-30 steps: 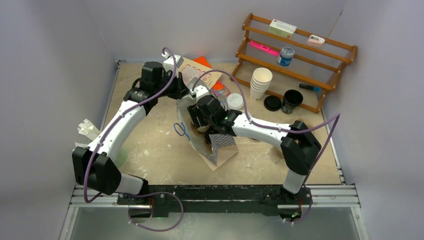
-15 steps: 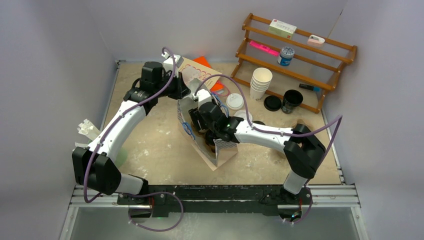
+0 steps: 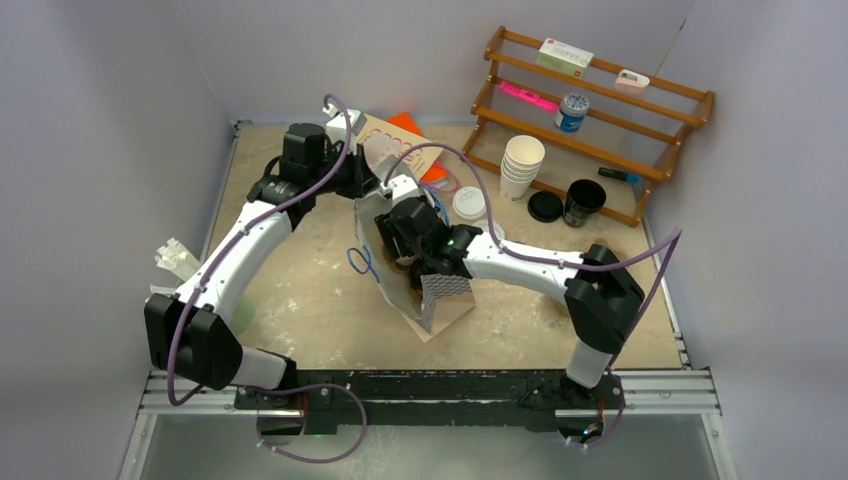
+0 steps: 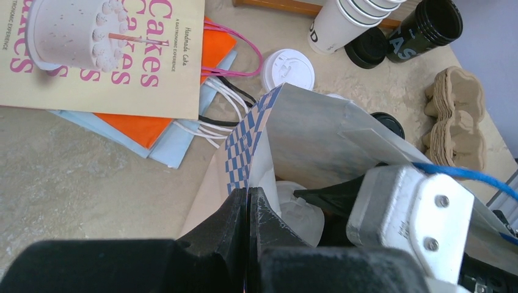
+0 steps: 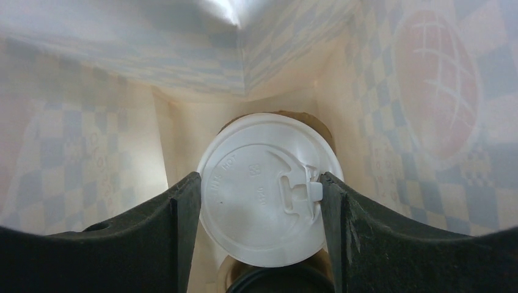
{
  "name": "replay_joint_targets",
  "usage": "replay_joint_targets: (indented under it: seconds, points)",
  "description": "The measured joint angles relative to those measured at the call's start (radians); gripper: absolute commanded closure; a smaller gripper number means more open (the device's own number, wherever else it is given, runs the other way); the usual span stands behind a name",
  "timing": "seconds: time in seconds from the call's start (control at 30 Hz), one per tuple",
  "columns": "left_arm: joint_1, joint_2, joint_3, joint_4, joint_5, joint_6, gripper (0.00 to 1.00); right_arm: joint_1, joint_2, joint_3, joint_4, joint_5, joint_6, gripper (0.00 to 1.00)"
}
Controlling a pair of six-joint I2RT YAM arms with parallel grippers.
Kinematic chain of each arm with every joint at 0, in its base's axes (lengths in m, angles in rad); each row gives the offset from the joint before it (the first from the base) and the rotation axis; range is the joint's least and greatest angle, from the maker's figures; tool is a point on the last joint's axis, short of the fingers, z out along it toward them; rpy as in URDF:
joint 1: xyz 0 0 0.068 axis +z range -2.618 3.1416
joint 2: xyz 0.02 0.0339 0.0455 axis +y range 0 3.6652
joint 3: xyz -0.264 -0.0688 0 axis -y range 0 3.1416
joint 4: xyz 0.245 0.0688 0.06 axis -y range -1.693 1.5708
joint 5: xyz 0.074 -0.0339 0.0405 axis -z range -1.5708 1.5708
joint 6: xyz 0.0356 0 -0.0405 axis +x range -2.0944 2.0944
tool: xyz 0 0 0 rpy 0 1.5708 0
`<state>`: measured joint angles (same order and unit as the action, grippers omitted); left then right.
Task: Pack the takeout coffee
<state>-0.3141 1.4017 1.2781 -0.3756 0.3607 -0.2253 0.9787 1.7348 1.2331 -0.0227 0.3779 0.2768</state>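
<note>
A blue-checked paper bag [image 3: 441, 291] stands open at mid-table. My left gripper [image 4: 247, 199] is shut on the bag's upper edge [image 4: 255, 137], holding the mouth apart. My right gripper [image 5: 259, 196] reaches down inside the bag. Its fingers [image 5: 183, 210] press both sides of the white lid of a takeout coffee cup [image 5: 266, 186]. That white lid [image 4: 300, 212] also shows in the left wrist view, beside the right wrist [image 4: 415, 213]. A black round rim [image 5: 282, 284] peeks out just below the white lid. In the top view the right gripper's tips are hidden by the bag.
A stack of lidless white cups [image 3: 521, 165], a loose white lid [image 3: 469, 202], a black lid [image 3: 544, 206] and an open black cup [image 3: 583, 202] stand before the wooden rack [image 3: 600, 100]. Flat printed bags [image 3: 402, 141] lie behind the bag. Brown cardboard carriers [image 4: 455, 116] sit at right.
The right wrist dipped toward the bag's near side, then shifted slightly back, still on the white-lidded cup. The left arm has held still on the bag's edge.
</note>
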Motion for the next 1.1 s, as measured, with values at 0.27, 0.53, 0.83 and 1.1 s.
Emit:
replay_joint_targets:
  seconds: [0.27,0.53,0.83,1.1]
  points:
    - [0.000,0.000,0.000,0.000,-0.002,0.000,1.00,-0.066,0.068,0.208,-0.274,-0.065,0.031,0.01]
    - [0.000,0.000,0.000,0.000,-0.006,0.000,1.00,-0.075,0.091,0.267,-0.402,-0.107,0.025,0.01]
    - [0.000,-0.002,0.003,-0.010,-0.026,0.000,1.00,-0.075,0.063,0.365,-0.439,-0.153,-0.008,0.01]
    - [0.000,-0.002,0.029,-0.048,-0.074,0.004,1.00,-0.079,-0.016,0.418,-0.437,-0.184,-0.038,0.06]
